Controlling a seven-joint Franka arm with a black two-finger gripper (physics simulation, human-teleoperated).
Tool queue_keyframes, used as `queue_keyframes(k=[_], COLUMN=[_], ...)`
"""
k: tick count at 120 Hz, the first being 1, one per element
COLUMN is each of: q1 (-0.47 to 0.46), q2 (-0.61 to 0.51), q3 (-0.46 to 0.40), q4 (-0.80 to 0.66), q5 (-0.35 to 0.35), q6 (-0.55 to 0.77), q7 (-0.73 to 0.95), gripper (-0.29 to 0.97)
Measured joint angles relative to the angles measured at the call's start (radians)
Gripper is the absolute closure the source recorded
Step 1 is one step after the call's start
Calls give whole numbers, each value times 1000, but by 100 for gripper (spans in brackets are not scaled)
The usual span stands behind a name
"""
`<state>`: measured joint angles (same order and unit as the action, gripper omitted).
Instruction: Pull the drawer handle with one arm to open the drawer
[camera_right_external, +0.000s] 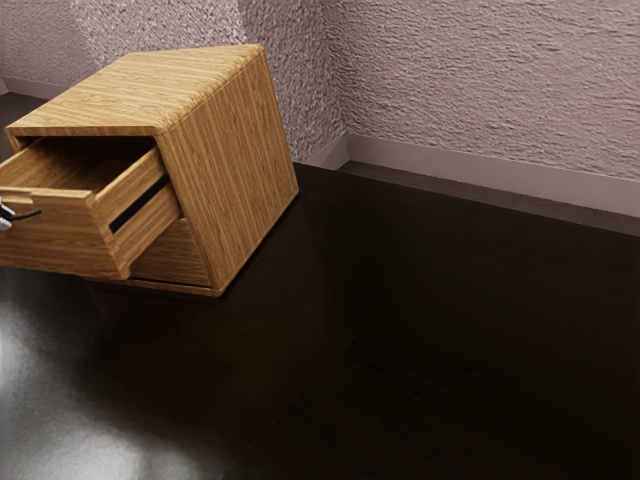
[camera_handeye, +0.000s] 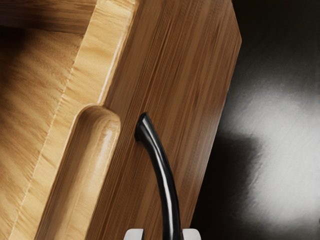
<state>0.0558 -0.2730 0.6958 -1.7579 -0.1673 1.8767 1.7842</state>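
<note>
A wooden cabinet (camera_right_external: 215, 150) stands on the dark floor, and its upper drawer (camera_right_external: 75, 225) is pulled well out toward the exterior view's left. The drawer's inside shows as an open box. A thin black handle (camera_right_external: 22, 213) sticks out of the drawer front at the picture's left edge, where a pale part of my gripper (camera_right_external: 4, 220) meets it. In the wrist view the curved black handle (camera_handeye: 160, 170) runs down the drawer front (camera_handeye: 185, 90) and passes between my two pale fingertips (camera_handeye: 134, 234), which flank it closely. My gripper (camera_handeye: 162, 234) is open around the handle.
The cabinet sits in a corner against rough grey walls (camera_right_external: 480, 80) with a pale baseboard (camera_right_external: 500, 175). A glossy dark floor (camera_right_external: 400, 350) spreads toward the exterior view's right and front. Below the open drawer is a lower drawer front (camera_right_external: 175, 255), shut.
</note>
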Motion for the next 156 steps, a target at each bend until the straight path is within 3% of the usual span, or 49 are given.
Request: queue_keyframes(k=[128, 144, 156], q1=[1, 1, 1], q2=[-187, -277, -338], q3=[19, 12, 10], q4=[-101, -99, -24], q5=[68, 78, 112], q6=[-35, -58, -117], q7=[17, 19, 19], gripper=[64, 64, 46])
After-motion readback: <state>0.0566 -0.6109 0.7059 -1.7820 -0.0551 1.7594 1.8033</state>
